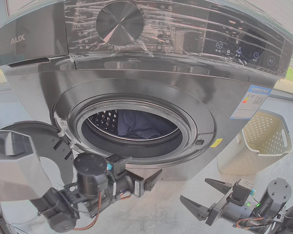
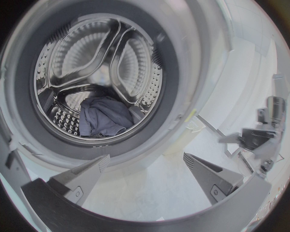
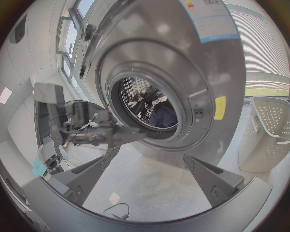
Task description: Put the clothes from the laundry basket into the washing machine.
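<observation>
Garment (image 2: pixel 102 116), dark blue, lies low inside the washing machine (image 1: pixel 148 83); laundry basket (image 1: pixel 261 142) at right looks empty; left gripper (image 2: pixel 146 160) and right gripper (image 1: pixel 198 191) hang near its opening, jaws spread, holding nothing; the left one could knock the open door (image 1: pixel 37 132) beside it.

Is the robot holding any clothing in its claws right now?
No, the left gripper and right gripper are both open and empty.

Dark blue clothes (image 1: pixel 139 125), dark grey washing machine (image 1: pixel 138 82), cream laundry basket (image 1: pixel 263 142) dotted with small perforations.
</observation>
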Tool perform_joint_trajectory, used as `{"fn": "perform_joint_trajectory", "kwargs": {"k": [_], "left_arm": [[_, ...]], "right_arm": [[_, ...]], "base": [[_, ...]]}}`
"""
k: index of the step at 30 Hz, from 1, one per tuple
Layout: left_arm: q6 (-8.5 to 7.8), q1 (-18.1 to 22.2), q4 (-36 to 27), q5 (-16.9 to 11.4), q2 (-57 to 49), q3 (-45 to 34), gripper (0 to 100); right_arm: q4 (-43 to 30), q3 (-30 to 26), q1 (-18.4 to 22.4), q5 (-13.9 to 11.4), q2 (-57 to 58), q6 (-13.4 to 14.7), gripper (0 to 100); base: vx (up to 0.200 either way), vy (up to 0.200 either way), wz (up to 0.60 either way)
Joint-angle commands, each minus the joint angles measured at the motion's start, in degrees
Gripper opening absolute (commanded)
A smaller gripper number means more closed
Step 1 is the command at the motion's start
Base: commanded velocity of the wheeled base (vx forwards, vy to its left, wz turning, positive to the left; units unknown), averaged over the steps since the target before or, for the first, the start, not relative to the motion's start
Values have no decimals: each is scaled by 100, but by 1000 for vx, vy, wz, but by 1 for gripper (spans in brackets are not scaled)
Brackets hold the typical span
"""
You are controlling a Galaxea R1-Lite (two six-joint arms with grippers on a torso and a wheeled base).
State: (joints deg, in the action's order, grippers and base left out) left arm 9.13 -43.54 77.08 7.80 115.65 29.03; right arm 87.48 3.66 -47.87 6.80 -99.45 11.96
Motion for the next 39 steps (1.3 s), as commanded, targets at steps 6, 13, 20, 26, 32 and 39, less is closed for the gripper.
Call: {"fn": "perform_joint_trajectory", "kwargs": {"k": [6,13,20,26,32,39], "left_arm": [[-17,-611,852,415,-2337,-2472,100],[-25,-277,958,749,-3119,-2903,100],[-368,4,-290,758,-4771,-2903,100],[-377,654,-1811,652,-6318,-2903,100],[-368,1357,-3621,406,-7874,-2903,100],[-412,2526,-5678,-745,-10203,-2885,100]], "right_arm": [[-398,-366,1316,357,1991,-45,100],[-794,-366,1781,357,2395,-141,100],[-1972,-366,2080,339,3784,-458,100],[-3958,-278,2405,278,5428,-458,100],[-4723,-339,3188,243,6403,-440,100],[-6111,-339,4031,120,7950,-563,100]], "base": [[-33,0,0],[-200,0,0],[-200,0,0],[-200,0,0],[-200,0,0],[-200,0,0]]}}
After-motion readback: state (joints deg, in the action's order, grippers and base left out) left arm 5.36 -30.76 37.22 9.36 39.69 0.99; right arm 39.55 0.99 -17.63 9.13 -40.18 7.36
